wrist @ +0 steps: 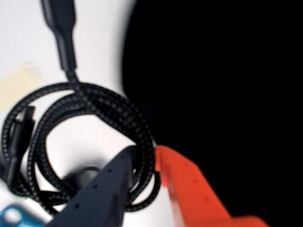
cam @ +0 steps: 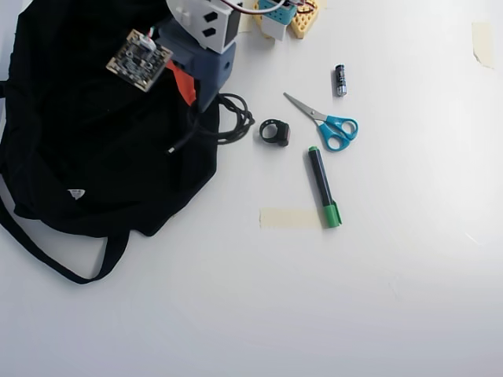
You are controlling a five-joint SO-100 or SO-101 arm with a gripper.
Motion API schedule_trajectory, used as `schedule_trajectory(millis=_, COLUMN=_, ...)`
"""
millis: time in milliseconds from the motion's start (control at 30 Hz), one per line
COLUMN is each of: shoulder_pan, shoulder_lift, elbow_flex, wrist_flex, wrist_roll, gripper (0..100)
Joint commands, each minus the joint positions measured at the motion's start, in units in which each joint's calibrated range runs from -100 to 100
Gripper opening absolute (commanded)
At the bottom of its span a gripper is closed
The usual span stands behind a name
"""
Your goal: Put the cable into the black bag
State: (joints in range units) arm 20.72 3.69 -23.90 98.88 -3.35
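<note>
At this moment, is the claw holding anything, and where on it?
Yes: the claw pinches the black braided coiled cable across the bundled loops on the coil's side nearest the black fabric bag.

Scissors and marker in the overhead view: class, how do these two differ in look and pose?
The scissors have bare metal blades and blue loop handles; the marker is a straight black barrel with green ends. The scissors lie diagonally, blades pointing up-left; the marker lies nearly vertical, its lower end over a strip of tape, while the scissors touch no tape. Both lie flat on the white table, outside the black bag.
</note>
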Motion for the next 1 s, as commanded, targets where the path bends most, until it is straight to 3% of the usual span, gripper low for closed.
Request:
schedule_trajectory(millis=0, shoulder_pan=8.3, shoulder_lift=-4.4, elbow_flex=3.1, wrist_flex=0.5, wrist_roll=0.3, gripper=2)
schedule_trajectory(millis=267, shoulder_pan=22.1, shoulder_lift=-3.0, elbow_flex=3.2, wrist_flex=-2.1, wrist_roll=1.0, gripper=2)
schedule_trajectory(millis=433, shoulder_pan=31.2, shoulder_lift=8.0, elbow_flex=2.4, wrist_flex=-14.1, wrist_roll=-0.2, gripper=2)
schedule_trajectory(millis=600, shoulder_pan=34.3, shoulder_lift=17.3, elbow_flex=2.3, wrist_flex=-23.5, wrist_roll=-1.0, gripper=2)
schedule_trajectory(millis=767, shoulder_pan=34.6, shoulder_lift=20.0, elbow_flex=3.1, wrist_flex=-22.7, wrist_roll=-1.9, gripper=3)
schedule_trajectory(millis=867, shoulder_pan=33.0, shoulder_lift=18.8, elbow_flex=3.1, wrist_flex=-18.4, wrist_roll=-1.9, gripper=20)
schedule_trajectory(millis=967, shoulder_pan=29.8, shoulder_lift=14.6, elbow_flex=2.2, wrist_flex=-10.4, wrist_roll=-3.9, gripper=22)
